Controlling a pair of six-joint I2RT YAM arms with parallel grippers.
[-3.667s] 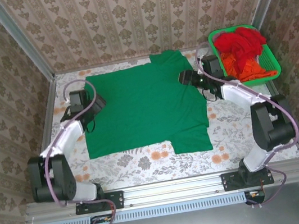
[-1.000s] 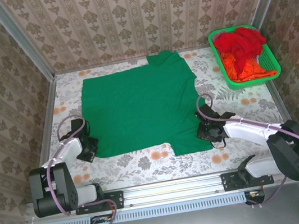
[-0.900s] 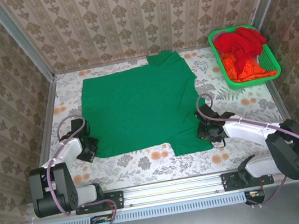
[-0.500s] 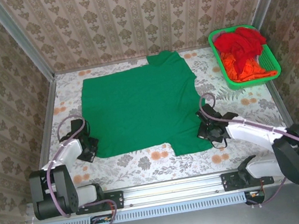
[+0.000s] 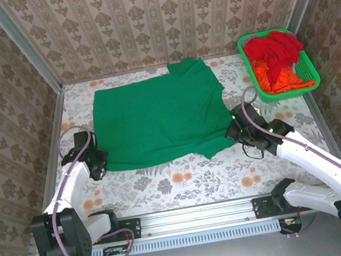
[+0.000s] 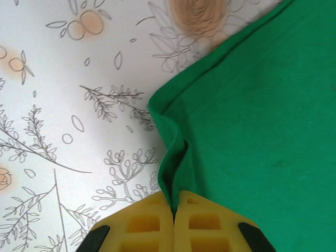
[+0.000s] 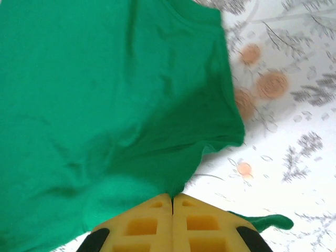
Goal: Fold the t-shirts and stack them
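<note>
Fold step: dark green t-shirt (image 5: 159,117) lies spread on table (image 5: 166,184). Left gripper (image 6: 174,202) jaws clenched on near-left hem corner. Right gripper (image 7: 172,198) jaws pinch near-right edge, possibly sleeve. Advice: raise both corners level, move together, keep cloth taut.

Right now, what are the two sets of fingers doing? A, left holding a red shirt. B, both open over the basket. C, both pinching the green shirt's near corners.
C: in the wrist views the left fingers and right fingers are each shut on the green shirt.
</note>
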